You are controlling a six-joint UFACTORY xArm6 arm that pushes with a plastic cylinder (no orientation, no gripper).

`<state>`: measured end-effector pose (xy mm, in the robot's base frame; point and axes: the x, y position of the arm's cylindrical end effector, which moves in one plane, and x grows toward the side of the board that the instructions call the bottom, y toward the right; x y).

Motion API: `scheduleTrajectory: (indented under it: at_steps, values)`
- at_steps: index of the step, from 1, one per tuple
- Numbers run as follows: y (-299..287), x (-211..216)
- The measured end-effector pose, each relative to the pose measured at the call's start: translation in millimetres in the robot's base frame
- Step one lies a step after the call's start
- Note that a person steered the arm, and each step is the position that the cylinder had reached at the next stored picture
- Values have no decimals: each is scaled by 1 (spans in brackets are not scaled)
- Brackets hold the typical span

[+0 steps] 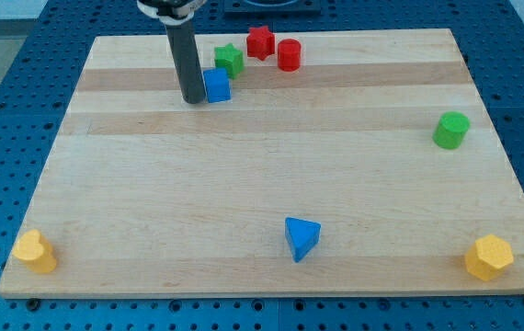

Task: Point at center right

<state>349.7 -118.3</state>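
Here the rod stands near the top of the wooden board (pixel 271 165), left of middle, with the tip (pixel 192 99) resting on the surface and touching, or all but touching, the left face of the blue cube (pixel 217 85). There is no claw on this arm: the rod is bare, holds nothing, and has nothing to open or close. The target is not a block but a place, the centre of the board's right side, which lies well away toward the view's right and somewhat toward its bottom from the tip. The green cylinder (pixel 450 130) sits close to that spot, near the right edge. Judged from this layout, the move ahead is a long diagonal sweep rightward and down; the blue cube, the green star (pixel 229 60), the red star (pixel 260 42) and the red cylinder (pixel 289 55) cluster just right of the tip, so a straight rightward start would likely shove the cube
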Motion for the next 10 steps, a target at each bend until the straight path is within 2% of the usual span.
scheduleTrajectory:
  at_steps: [1,2,4,5,6,7,8,9,10]
  values:
    - [-7,43]
    - [53,70]
    - [281,83]
    - [327,140]
    - [388,122]
    - [375,103]
    - [325,103]
    - [311,79]
    - [319,120]
